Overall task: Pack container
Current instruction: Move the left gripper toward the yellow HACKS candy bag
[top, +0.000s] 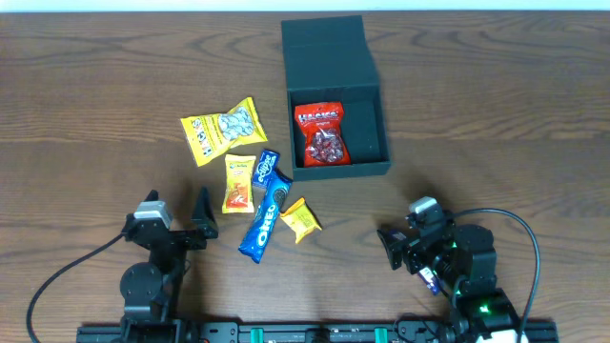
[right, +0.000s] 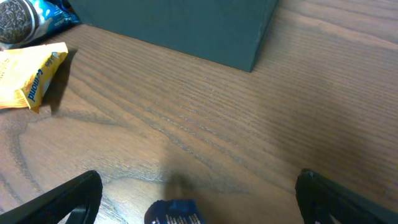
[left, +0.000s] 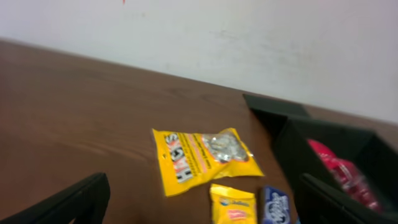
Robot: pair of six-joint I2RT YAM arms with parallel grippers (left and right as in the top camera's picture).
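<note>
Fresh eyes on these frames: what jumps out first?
The square dark teal cardboard box, lid open, sits far centre with a glossy red snack packet inside. Loose packets lie to its left and front, notably a large yellow packet and a blue Oreo pack. The left gripper and right gripper sit open at the near edge.

Most likely a robotics lab or test bench. A dark wood-grain table fills the overhead view. Along the bottom edge of the frame, a black mounting rail carries a left arm and a right arm, both trailing black cables. Behind the table stands a plain white wall.
</note>
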